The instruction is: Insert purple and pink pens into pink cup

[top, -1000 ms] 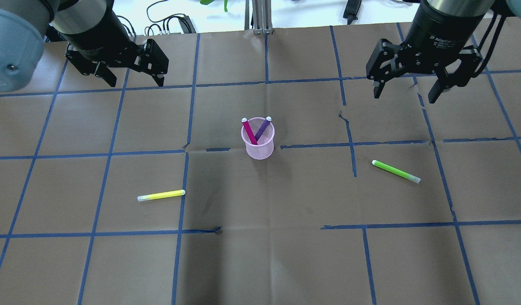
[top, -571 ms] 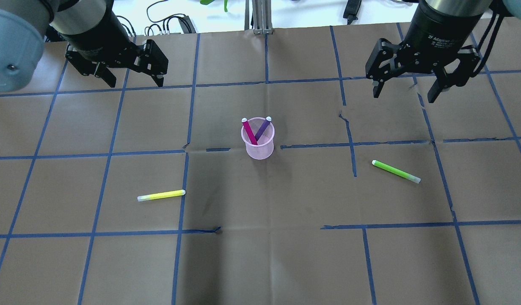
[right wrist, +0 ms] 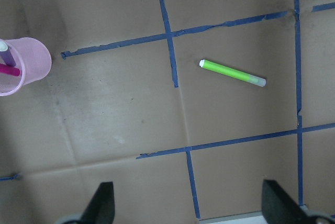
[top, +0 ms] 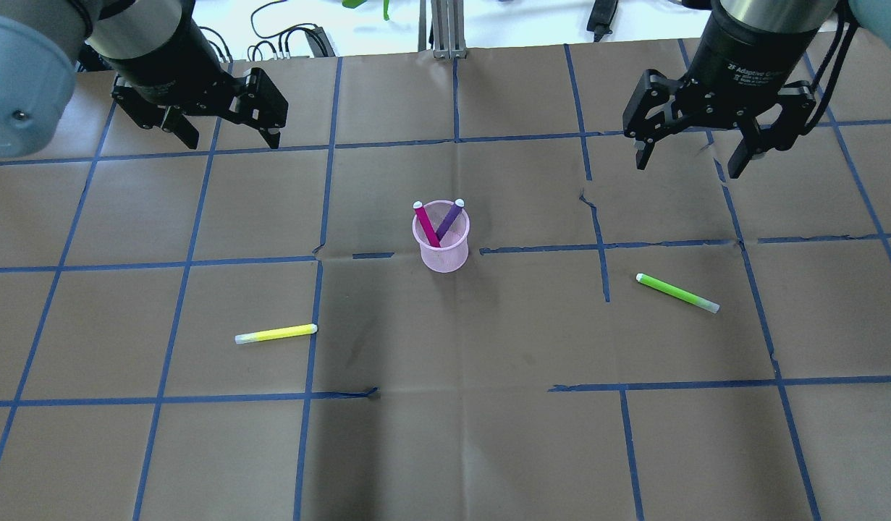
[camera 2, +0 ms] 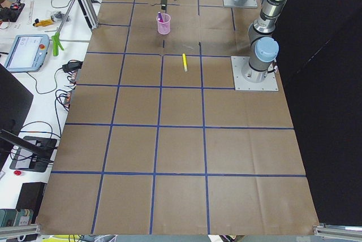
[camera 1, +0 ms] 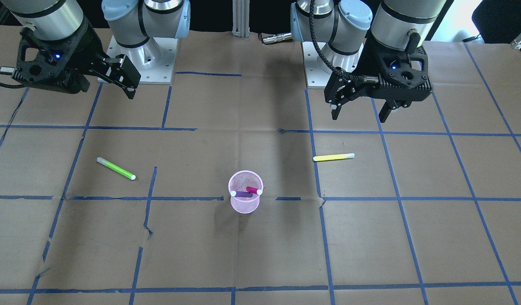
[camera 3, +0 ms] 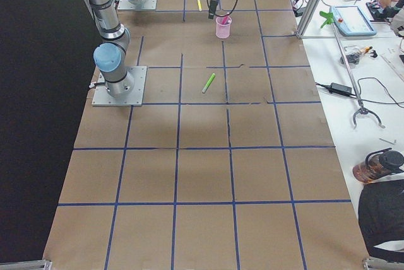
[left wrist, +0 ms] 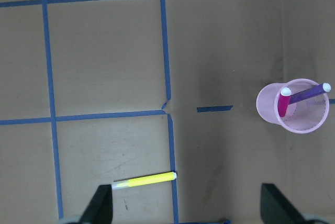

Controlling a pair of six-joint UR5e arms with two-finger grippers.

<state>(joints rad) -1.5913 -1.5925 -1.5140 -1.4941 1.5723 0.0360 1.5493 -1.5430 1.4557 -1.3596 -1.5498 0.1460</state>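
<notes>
We observe the purple pen (top: pixel 450 218) and pink pen (top: pixel 426 226) inside the pink mesh cup (top: pixel 445 257); left gripper (top: pixel 233 140) and right gripper (top: pixel 687 166) both spread.

Bright, even light falls from above onto the table (top: pixel 445 449), leaving only soft, faint shadows: a dim smudge beside the pink cup (top: pixel 445 255) and a broad darker band across the paper. Beyond the far edge, the white bench (top: pixel 532 22) is overexposed. The side views go black behind the robot. Focus is sharp except on the gripper fingers in the wrist views.
</notes>
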